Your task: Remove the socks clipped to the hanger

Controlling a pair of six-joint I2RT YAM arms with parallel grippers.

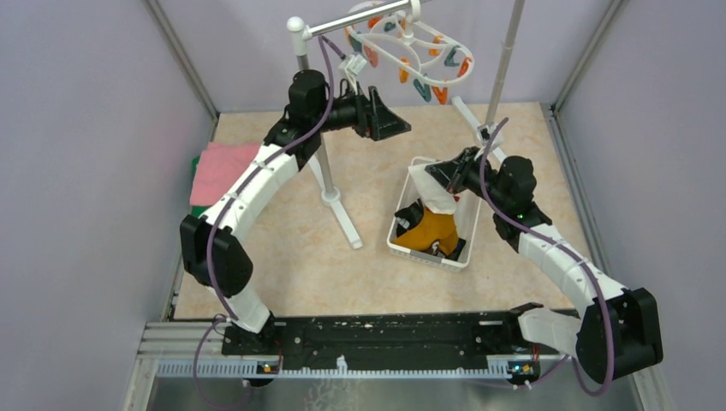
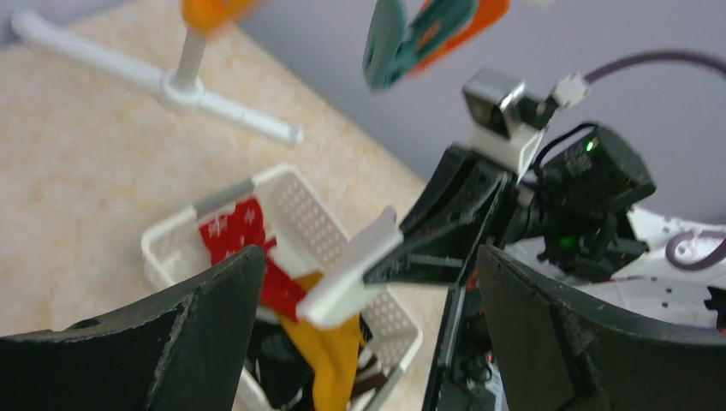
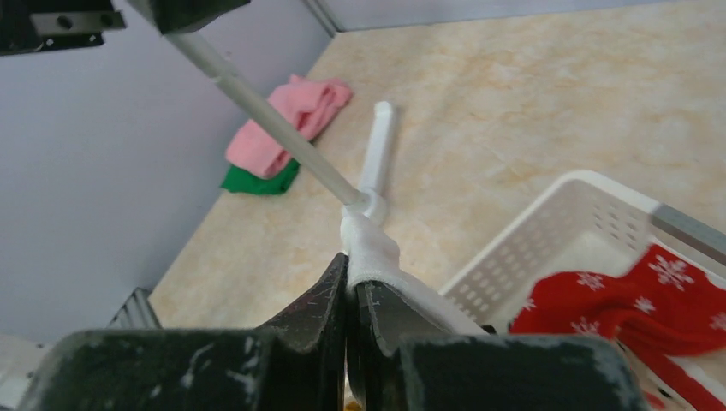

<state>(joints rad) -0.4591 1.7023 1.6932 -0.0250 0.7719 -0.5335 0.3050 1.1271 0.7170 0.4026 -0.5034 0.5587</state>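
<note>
The white hanger (image 1: 411, 51) with orange and teal clips hangs from the rack bar at the top; no sock shows on it. My right gripper (image 1: 435, 174) is shut on a white sock (image 1: 435, 190), held over the white basket (image 1: 428, 257); the sock drapes over its fingertips in the right wrist view (image 3: 370, 250). The basket holds a mustard-yellow sock (image 1: 431, 229), black socks and a red sock with white snowflakes (image 3: 625, 295). My left gripper (image 1: 395, 125) is open and empty, raised below the hanger. In the left wrist view the white sock (image 2: 351, 274) hangs from the right gripper.
The tall pole rack stands to the left of the basket, with its near foot (image 1: 340, 212) on the floor and a second pole (image 1: 503, 64) at the right. Folded pink (image 1: 219, 168) and green cloths lie at the left wall. Walls enclose three sides.
</note>
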